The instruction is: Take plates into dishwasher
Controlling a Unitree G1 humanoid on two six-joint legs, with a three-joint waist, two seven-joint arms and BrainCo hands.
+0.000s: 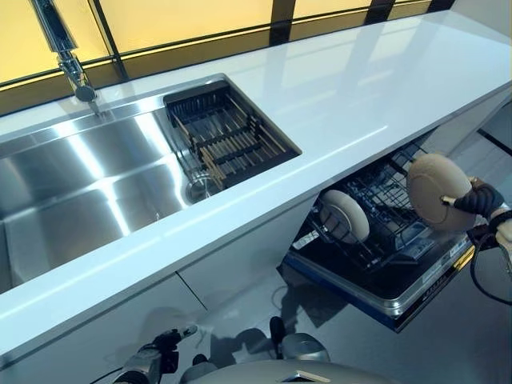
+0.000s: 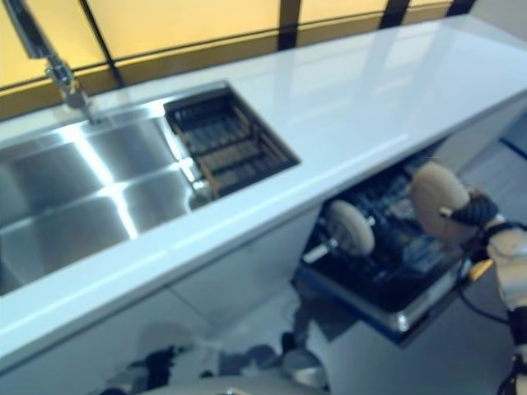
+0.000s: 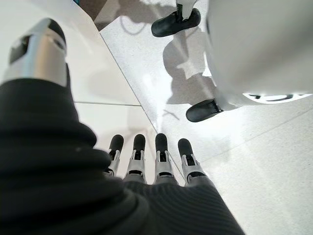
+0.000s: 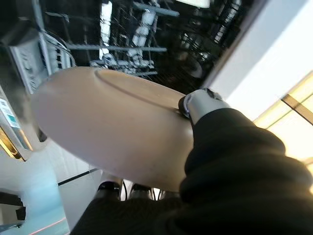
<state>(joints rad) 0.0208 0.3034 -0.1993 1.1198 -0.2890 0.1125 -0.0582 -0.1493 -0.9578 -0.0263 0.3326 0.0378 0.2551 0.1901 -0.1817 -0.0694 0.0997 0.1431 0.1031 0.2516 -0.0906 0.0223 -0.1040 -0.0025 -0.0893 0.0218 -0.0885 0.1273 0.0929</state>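
Observation:
My right hand (image 1: 478,200) pinches a beige plate (image 1: 437,192) between thumb and fingers, holding it on edge above the right part of the pulled-out dishwasher rack (image 1: 384,232). The right wrist view shows the plate's underside (image 4: 112,132) with my thumb (image 4: 198,103) on its base and the dark rack beyond. A second beige plate (image 1: 346,216) stands upright in the rack's left part. My left hand (image 1: 164,348) hangs low by the cabinet front, fingers (image 3: 164,156) straight and holding nothing.
A white counter (image 1: 352,88) runs above the dishwasher. A steel sink (image 1: 80,184) with a tap (image 1: 68,56) holds a dark drying basket (image 1: 228,132). The open dishwasher door (image 1: 416,292) juts out over the pale floor.

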